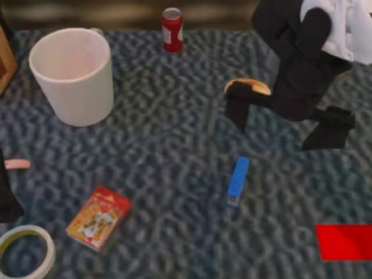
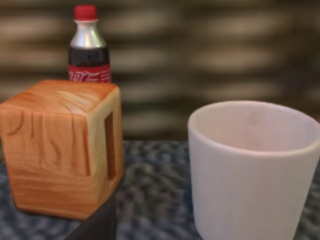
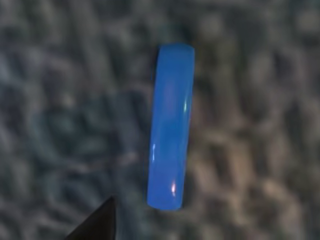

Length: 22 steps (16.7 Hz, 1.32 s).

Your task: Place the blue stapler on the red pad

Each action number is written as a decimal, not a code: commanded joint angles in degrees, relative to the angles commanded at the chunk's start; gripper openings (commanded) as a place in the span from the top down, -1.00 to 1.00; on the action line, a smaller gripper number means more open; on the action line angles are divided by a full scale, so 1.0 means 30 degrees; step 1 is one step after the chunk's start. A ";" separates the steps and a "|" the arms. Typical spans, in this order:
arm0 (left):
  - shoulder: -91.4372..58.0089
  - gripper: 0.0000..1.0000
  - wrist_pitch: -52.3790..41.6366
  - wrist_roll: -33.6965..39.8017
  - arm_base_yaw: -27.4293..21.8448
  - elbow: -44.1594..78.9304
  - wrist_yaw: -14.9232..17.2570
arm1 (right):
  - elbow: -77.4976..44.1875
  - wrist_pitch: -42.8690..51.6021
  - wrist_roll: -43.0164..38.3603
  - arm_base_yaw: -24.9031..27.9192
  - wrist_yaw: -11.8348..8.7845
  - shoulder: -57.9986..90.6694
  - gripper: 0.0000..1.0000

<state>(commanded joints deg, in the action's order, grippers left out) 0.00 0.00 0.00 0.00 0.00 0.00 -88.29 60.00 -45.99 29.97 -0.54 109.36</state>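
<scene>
A: What occupies the left of the table in the top view?

B: At 9 o'clock the left arm (image 1: pixel 7 195) sits parked at the edge; I cannot tell how its claw is set. At 7 o'clock lies a tape ring (image 1: pixel 24 251), and at 11 o'clock stands a white cup (image 1: pixel 72 75). The left wrist view shows the same cup beside a wooden block (image 2: pixel 62 145), with a cola bottle (image 2: pixel 89 45) behind it.

A: And toward the centre?

B: A red patterned card box (image 1: pixel 97 218) lies at 7 o'clock, and a red can (image 1: pixel 172 29) stands at 12 o'clock. The blue stapler (image 1: pixel 238 181) lies flat on the cloth just right of centre, its long axis running roughly 12 to 6, well apart from everything else.

A: Where is the claw relative to it?

B: The right gripper (image 1: pixel 288 125) hangs over the table toward 1 o'clock of the stapler, not touching it. Its fingers are spread wide, holding nothing. A bread roll (image 1: pixel 248 87) shows beside the nearer finger. In the right wrist view the stapler (image 3: pixel 171 125) lies bare and free.

A: And the far right?

B: The red pad (image 1: pixel 344 242) lies at 4 o'clock, at the table's right edge, well apart from the stapler.
</scene>
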 joint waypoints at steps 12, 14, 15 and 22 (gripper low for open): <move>0.0000 -1.00 0.0000 0.0000 0.0000 0.0000 0.0000 | -0.4738 0.2656 -0.2307 0.1402 -0.0037 0.5053 -1.00; 0.0000 -1.00 0.0000 0.0000 0.0000 0.0000 0.0000 | -0.4497 0.2348 -0.2289 0.1427 -0.0034 0.5170 -1.00; 0.0000 -1.00 0.0000 0.0000 0.0000 0.0000 0.0000 | -0.4179 0.1900 -0.2285 0.1446 -0.0031 0.5337 -1.00; 0.0000 -1.00 0.0000 0.0000 0.0000 0.0000 0.0000 | -0.1025 -0.3320 -0.2434 0.1577 -0.0012 0.7275 -1.00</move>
<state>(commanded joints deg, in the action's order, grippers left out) 0.00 0.00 0.00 0.00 0.00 0.00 -91.37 50.04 -53.29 34.70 -0.58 131.19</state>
